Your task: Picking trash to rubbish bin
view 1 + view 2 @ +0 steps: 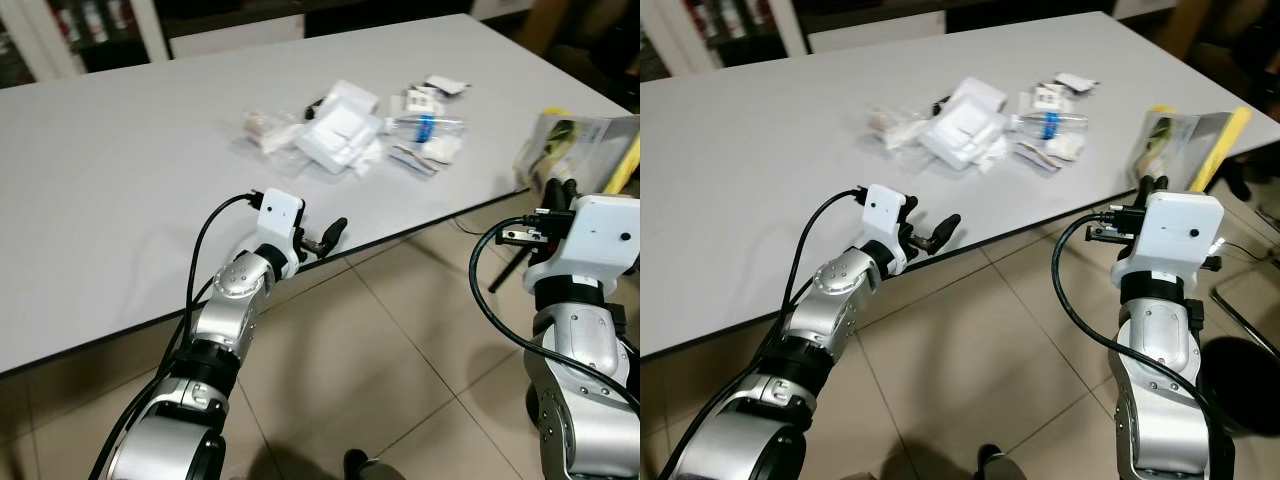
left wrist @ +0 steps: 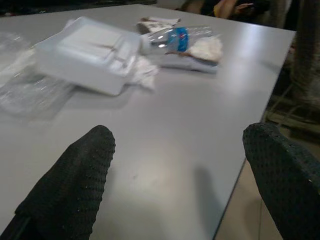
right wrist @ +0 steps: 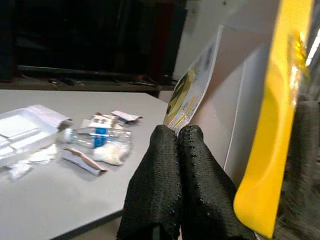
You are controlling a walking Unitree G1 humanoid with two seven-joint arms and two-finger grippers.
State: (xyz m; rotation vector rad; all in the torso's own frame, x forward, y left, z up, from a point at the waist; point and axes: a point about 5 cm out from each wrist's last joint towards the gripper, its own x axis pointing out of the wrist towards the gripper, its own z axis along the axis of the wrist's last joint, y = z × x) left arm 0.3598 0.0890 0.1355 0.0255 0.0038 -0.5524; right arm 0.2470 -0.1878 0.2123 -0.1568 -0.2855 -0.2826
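Head-camera scene with both wrist insets. A pale grey rectangular counter [image 1: 120, 180] runs diagonally across the field, its near edge slanting from 8 o'clock up toward 3 o'clock above a beige tiled floor [image 1: 400, 350].

Trash cluster: a heap of litter lies on the counter toward 12 to 1 o'clock, well apart from both tools. It comprises a white rectangular foam tray [image 1: 340, 132] with crumpled clear plastic wrap [image 1: 268, 128] touching its 9 o'clock side, and, just beside the tray at 3 o'clock, a clear plastic bottle with a blue label [image 1: 425, 128]. The bottle lies on its side, long axis roughly parallel to the counter's far edge; which end carries the cap cannot be told. Small torn paper wrappers [image 1: 440, 86] and a crumpled white tissue [image 3: 111, 151] lie around the bottle.

Left tool [image 1: 325, 238]: hovers over the near edge of the counter at centre field, pointing toward 2 o'clock at the litter. In the left wrist inset its two black textured fingers [image 2: 75, 182] stand wide apart, with bare counter between them.

Right tool [image 3: 179, 175]: raised at 3 o'clock, off the counter's corner. In the right wrist inset its black fingers are closed on a printed glossy bag with a yellow edge. The bag is held up in the air, its long yellow strip tilted toward 1 o'clock.

A round black bin [image 1: 1240, 385] sits on the floor at 4 o'clock, beside the right arm.
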